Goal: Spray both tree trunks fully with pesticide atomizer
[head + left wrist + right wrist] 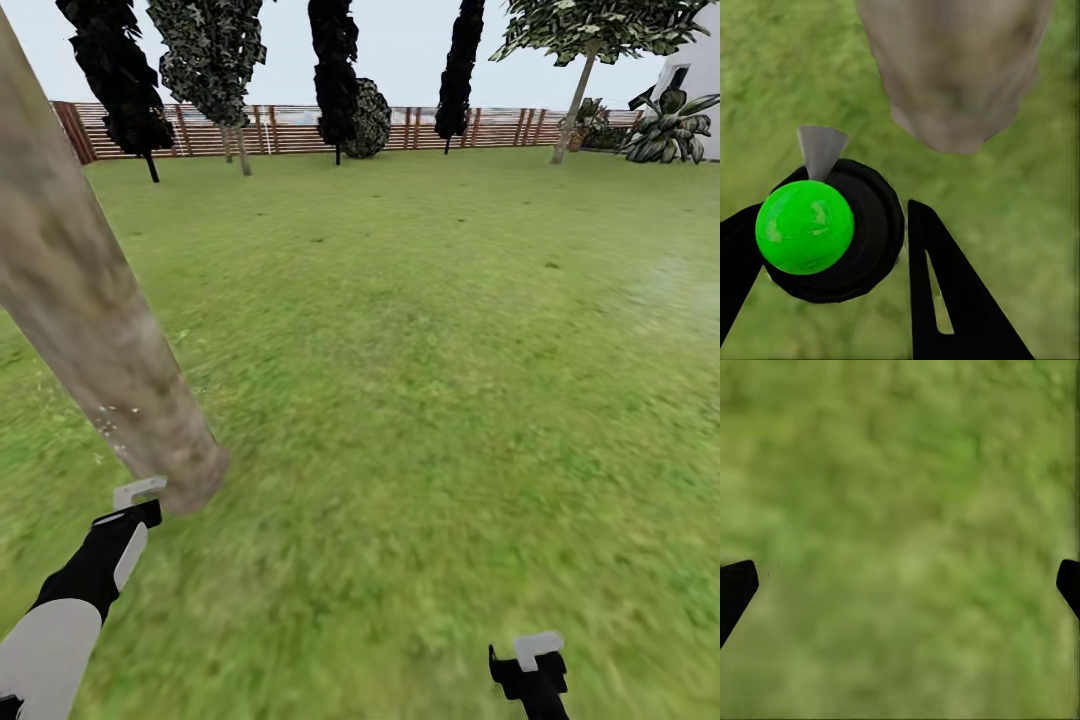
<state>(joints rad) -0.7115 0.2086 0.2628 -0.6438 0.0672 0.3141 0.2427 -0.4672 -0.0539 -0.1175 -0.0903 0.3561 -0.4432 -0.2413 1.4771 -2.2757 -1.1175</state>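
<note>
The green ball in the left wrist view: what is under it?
Under the green ball sits a round black body, held between the left gripper's fingers, with a grey nozzle toward the tree trunk. The ball hides the body's middle.

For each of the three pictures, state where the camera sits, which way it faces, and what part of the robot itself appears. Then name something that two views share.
Head view: on the robot's head, facing forward and down over the lawn toward the fence; both arms show, the left gripper by the tree trunk.
Left wrist view: by the left gripper, facing the grass; black fingers flank the atomizer.
Right wrist view: by the right gripper, facing grass; spread fingertips show.
Shared: head and left wrist views both show the trunk.
</note>
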